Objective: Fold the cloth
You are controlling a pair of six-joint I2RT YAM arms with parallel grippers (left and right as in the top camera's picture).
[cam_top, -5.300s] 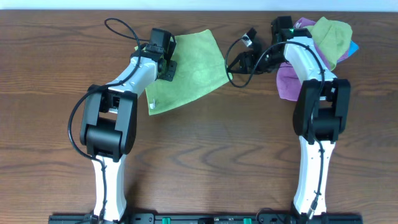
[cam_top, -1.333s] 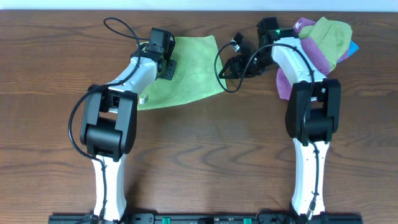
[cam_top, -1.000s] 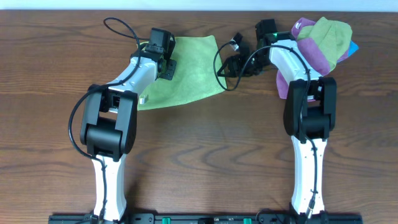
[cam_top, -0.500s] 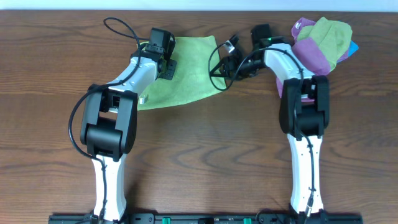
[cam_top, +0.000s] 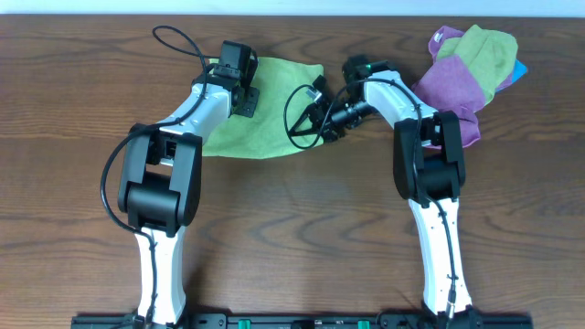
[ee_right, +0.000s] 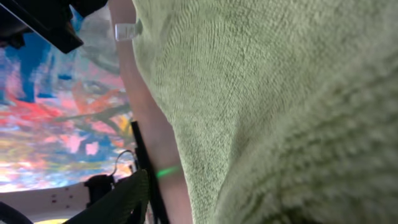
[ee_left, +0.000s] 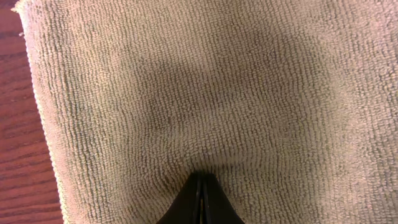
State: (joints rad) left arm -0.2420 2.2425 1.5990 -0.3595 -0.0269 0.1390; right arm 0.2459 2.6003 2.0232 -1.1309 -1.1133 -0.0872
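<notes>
The right gripper, jaws part open, is moving the cloth's right edge toward the front. The left gripper, upper left, is staying put, jaws clenched, pinning it.

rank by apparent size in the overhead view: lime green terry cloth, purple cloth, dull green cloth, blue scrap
1. lime green terry cloth
2. purple cloth and dull green cloth: bunched together, look alike
3. blue scrap, mostly hidden

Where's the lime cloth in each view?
Overhead: the cloth lies upper centre on the table.
Left wrist: the cloth fills nearly the whole frame.
Right wrist: the cloth fills the right side, close to the lens.
Landmark: the table wood borders the cloth's left edge in left wrist and surrounds it overhead; unclear in right wrist.
</notes>
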